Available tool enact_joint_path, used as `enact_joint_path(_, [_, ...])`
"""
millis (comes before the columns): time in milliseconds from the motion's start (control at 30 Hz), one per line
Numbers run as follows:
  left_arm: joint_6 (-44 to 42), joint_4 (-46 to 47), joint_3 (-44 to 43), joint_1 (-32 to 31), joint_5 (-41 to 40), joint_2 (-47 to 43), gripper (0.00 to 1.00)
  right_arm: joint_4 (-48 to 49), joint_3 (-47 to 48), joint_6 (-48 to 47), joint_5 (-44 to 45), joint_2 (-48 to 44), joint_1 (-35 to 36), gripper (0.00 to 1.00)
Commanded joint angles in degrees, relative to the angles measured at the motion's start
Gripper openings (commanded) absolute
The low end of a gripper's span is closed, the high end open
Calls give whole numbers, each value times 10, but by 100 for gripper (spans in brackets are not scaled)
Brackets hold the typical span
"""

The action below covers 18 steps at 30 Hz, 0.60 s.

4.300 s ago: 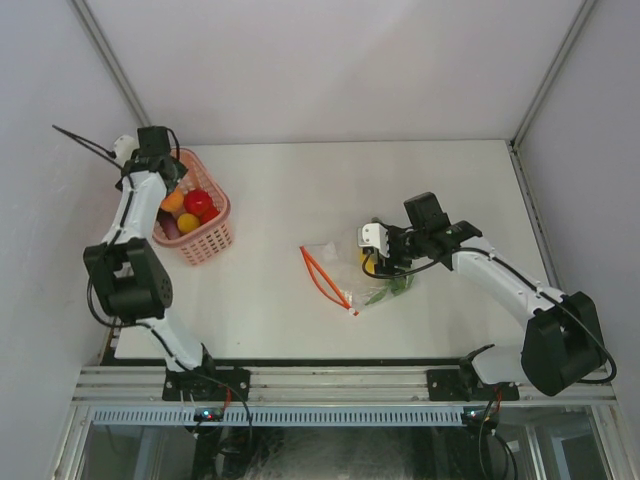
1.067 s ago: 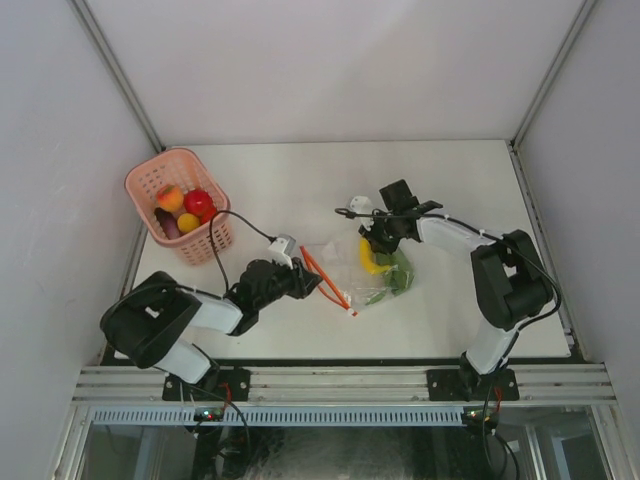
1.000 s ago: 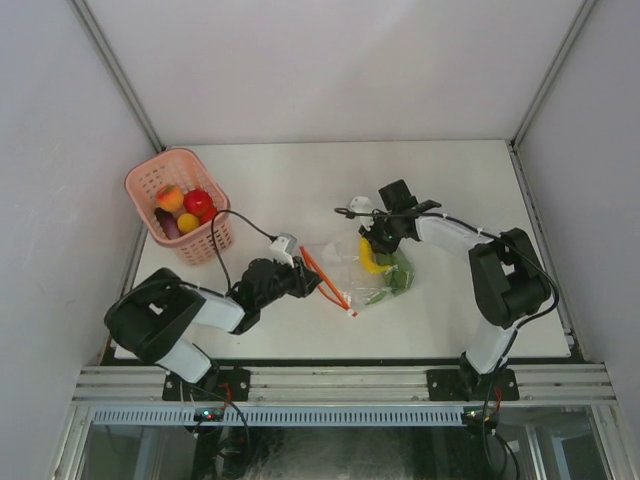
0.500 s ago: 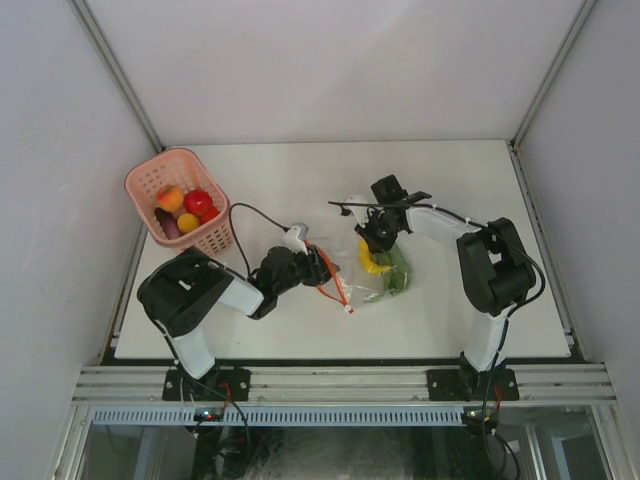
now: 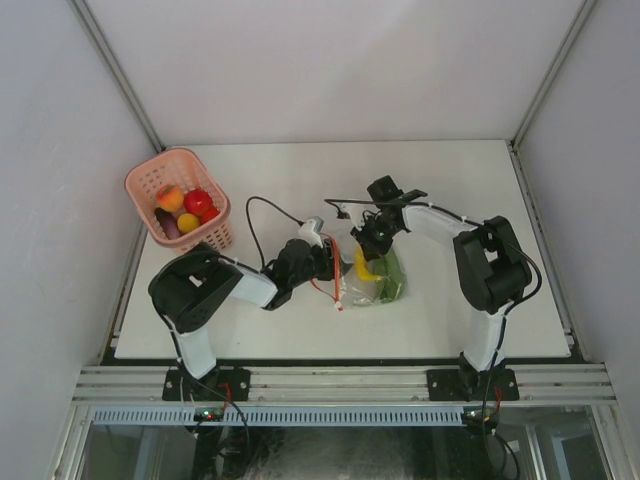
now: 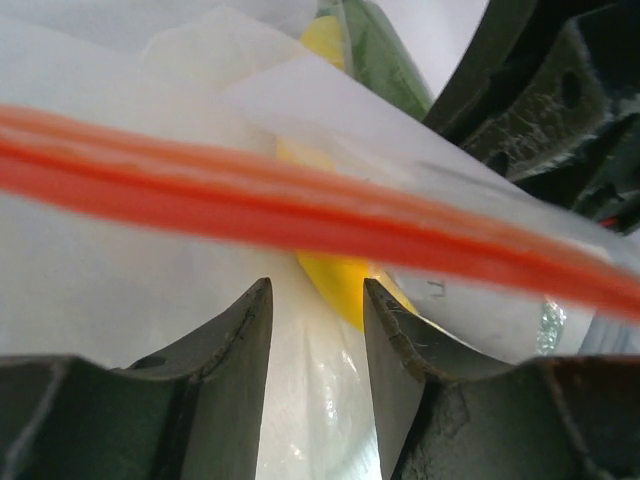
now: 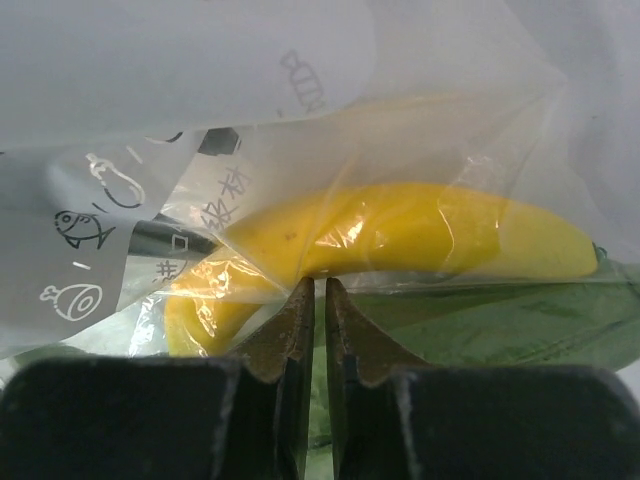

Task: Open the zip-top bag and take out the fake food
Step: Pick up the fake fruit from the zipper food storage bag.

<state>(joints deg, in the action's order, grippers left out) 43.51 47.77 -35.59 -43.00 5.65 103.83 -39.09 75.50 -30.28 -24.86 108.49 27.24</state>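
Observation:
The clear zip-top bag (image 5: 374,292) lies mid-table, its red-orange zipper strip (image 5: 337,284) turned toward my left arm. Inside are fake food pieces: a yellow banana (image 5: 361,266) and green leafy pieces (image 5: 391,274). My left gripper (image 5: 328,262) is open at the zipper edge. In the left wrist view the strip (image 6: 300,205) crosses above my left gripper's fingertips, with bag film and the yellow piece (image 6: 345,285) behind the gap. My right gripper (image 5: 368,243) is at the bag's far side. In the right wrist view my right gripper (image 7: 320,287) is shut on the film below the banana (image 7: 420,240).
A pink perforated basket (image 5: 212,238) stands at the back left and holds red (image 5: 199,201), orange and yellow toy pieces. The left arm's cable (image 5: 262,205) loops over the table between basket and bag. Walls close the table at the back and sides.
My left gripper has slid right to the bag's zipper edge and its jaws have narrowed. The bag has bunched up toward the right. My right gripper has shifted slightly left, now shut.

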Motion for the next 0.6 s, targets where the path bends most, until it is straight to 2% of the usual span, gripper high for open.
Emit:
enact_joint_path(0, [23,-41,-35,-8,-28,5,47,-11,19,20,-30,-6,-5,8])
enact_joint_path(567, [62,-111,-82,-18,-45,21,62,-5,15,25,5,-41,-19,9])
